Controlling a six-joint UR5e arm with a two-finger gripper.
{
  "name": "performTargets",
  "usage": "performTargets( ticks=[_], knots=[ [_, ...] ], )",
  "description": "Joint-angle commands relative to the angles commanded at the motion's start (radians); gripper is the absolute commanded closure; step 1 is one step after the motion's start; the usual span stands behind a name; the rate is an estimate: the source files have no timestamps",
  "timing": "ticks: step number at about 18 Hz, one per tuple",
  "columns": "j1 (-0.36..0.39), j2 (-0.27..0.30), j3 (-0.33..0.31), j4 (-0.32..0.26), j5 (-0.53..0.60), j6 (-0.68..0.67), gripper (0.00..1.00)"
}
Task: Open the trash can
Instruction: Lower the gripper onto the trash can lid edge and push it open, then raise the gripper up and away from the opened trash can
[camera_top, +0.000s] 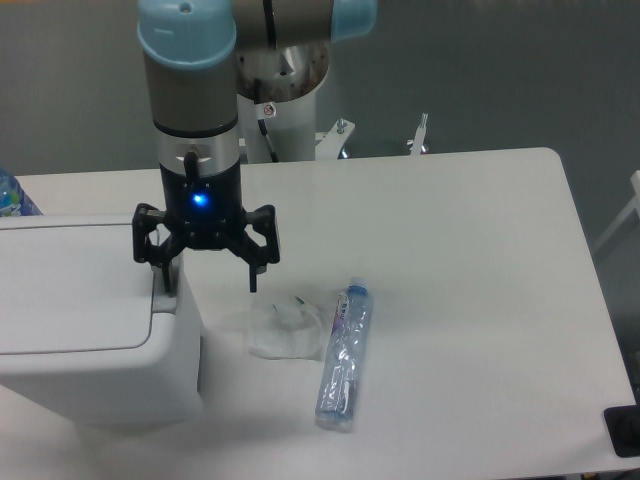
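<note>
Gripper (208, 280) spread wide, holding nothing — one finger over the grey button strip (163, 300) of the large white boxy plastic trash can (90, 330). Likely lined up to press it; lid is shut.
</note>
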Motion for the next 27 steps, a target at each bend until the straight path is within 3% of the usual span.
performTargets(
  ticks=[14,18,22,27],
  knots=[
    [0.000,-0.005,0.002,0.002,0.003,0.000,0.00],
    [0.002,-0.002,0.055,0.002,0.006,0.018,0.00],
    [0.064,-0.015,0.138,0.003,0.086,0.099,0.00],
    [0.161,-0.012,0.146,-0.009,0.204,0.289,0.00]
  ],
)
